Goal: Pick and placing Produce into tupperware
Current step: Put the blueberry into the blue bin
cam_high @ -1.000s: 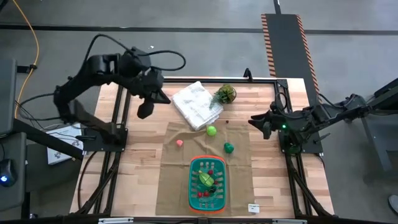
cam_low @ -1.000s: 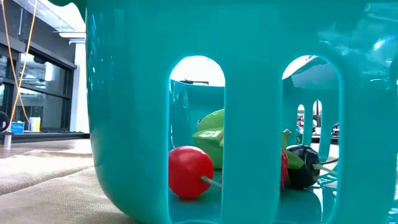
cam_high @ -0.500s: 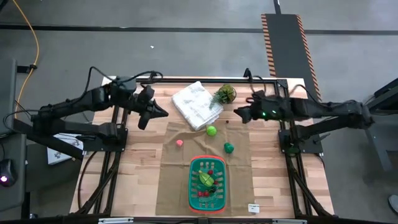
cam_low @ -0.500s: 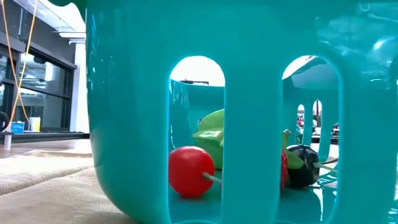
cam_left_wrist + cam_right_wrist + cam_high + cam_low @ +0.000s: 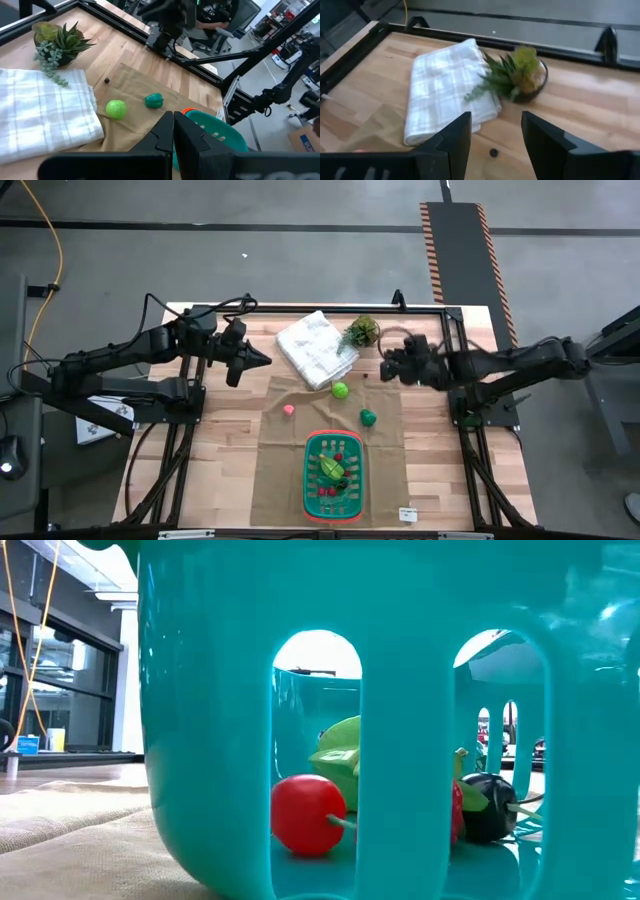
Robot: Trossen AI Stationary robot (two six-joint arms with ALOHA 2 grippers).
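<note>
While the right end effector point(image 5: 385, 366) hovers partly open just past the lime-green ball point(image 5: 340, 390), the left end effector point(image 5: 262, 360) is pinched shut; no readable writing; tupperware point(image 5: 334, 473) sits nearer the front edge.

1. The desk point(image 5: 225, 430) is pale planked wood, smooth and matt.
2. The mat point(image 5: 280, 470) looks like coarse tan cloth.
3. The tupperware point(image 5: 210, 690) is glossy, opaque teal plastic.
4. The folded cloth point(image 5: 442, 87) is soft white woven fabric.
5. The red produce point(image 5: 305, 815) shines smooth.

Folded white cloth point(image 5: 316, 348), potted plant point(image 5: 361, 332) beside it, tan mat point(image 5: 275, 460)
</note>
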